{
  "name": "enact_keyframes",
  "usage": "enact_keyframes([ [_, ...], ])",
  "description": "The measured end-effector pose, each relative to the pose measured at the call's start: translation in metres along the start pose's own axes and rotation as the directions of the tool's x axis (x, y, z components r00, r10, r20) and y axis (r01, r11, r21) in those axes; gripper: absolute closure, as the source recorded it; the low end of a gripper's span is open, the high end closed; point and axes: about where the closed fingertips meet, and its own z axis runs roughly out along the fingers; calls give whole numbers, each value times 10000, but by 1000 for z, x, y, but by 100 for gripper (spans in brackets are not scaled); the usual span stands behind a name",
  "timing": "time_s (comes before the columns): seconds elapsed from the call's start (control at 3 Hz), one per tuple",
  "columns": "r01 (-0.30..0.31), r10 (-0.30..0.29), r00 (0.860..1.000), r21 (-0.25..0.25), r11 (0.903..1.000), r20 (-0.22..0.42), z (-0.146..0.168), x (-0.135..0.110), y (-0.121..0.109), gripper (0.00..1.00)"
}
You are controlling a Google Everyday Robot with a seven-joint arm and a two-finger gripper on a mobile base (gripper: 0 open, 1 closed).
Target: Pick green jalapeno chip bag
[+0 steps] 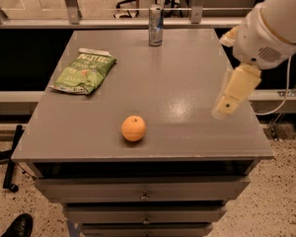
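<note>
Claw (231, 97) is held at right, fully open; green jalapeno chip bag (84, 72), far left, is best pinched from above.

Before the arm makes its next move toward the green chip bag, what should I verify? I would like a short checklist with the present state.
1. Green jalapeno chip bag in full view, lying flat on the table, far left: ok.
2. Nothing on top of the bag: ok.
3. Orange and can apart from the bag: ok.
4. Claw near the bag: not ok; it hangs over the table's right side.
5. Line from claw to bag seems to pass between can and orange: ok.
</note>
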Motion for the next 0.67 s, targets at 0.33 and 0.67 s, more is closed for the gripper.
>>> enact_keyframes([
  [0.33,212,-206,9895,-29,9998,1430,37,-59,-23,0],
  [0.67,255,-190,9482,-165,9995,3172,60,-132,-55,0],
])
